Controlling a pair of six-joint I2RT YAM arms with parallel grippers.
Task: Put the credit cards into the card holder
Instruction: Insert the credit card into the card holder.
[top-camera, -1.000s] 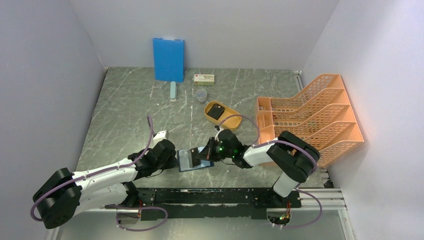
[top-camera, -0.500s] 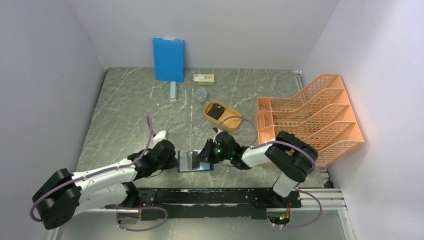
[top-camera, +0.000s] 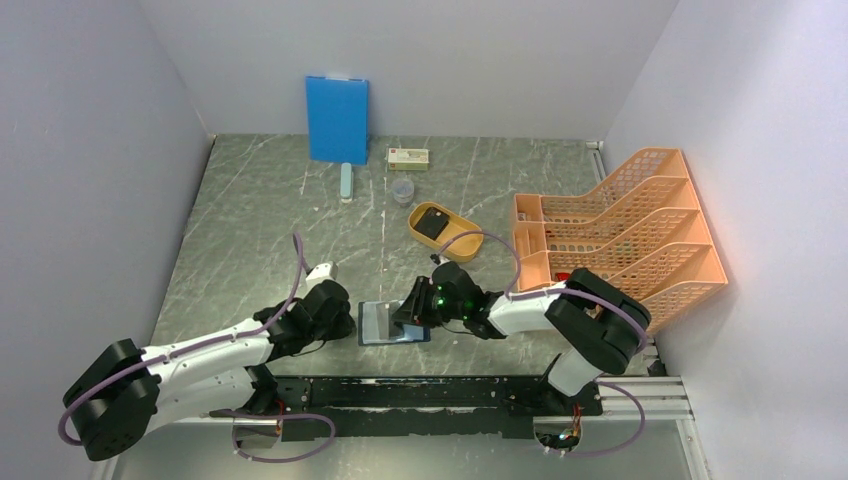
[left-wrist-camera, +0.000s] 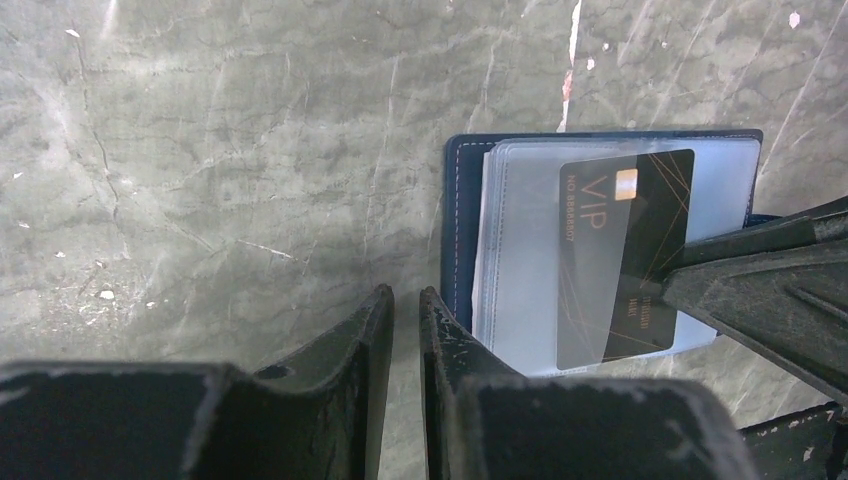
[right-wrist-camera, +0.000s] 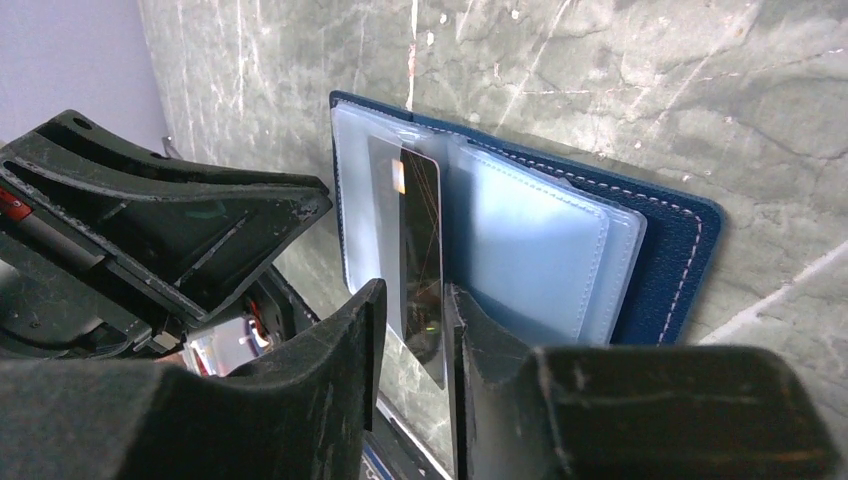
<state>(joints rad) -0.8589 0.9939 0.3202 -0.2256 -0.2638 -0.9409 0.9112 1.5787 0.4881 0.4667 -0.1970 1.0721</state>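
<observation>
The navy card holder (top-camera: 393, 322) lies open near the table's front edge, its clear sleeves (left-wrist-camera: 520, 250) facing up. A black VIP credit card (left-wrist-camera: 615, 260) sits partly inside a sleeve, its near end sticking out. My right gripper (right-wrist-camera: 412, 290) is open astride that end. The card (right-wrist-camera: 420, 230) lies against the right finger, with a gap to the left finger. My left gripper (left-wrist-camera: 405, 293) stands at the holder's left edge, its jaws a narrow slit apart with only table between them. Its right finger overlaps the holder's (right-wrist-camera: 530, 240) corner.
A yellow-orange oval tray (top-camera: 462, 240) with a dark flat item in it sits behind the holder. An orange file rack (top-camera: 620, 235) fills the right side. A blue board (top-camera: 337, 118), a small box (top-camera: 408, 157), a clear cup (top-camera: 402, 190) and a pale stick (top-camera: 346, 182) stand at the back.
My right gripper's jaws have parted from the black card. The card holder and my right gripper have shifted slightly to the right.
</observation>
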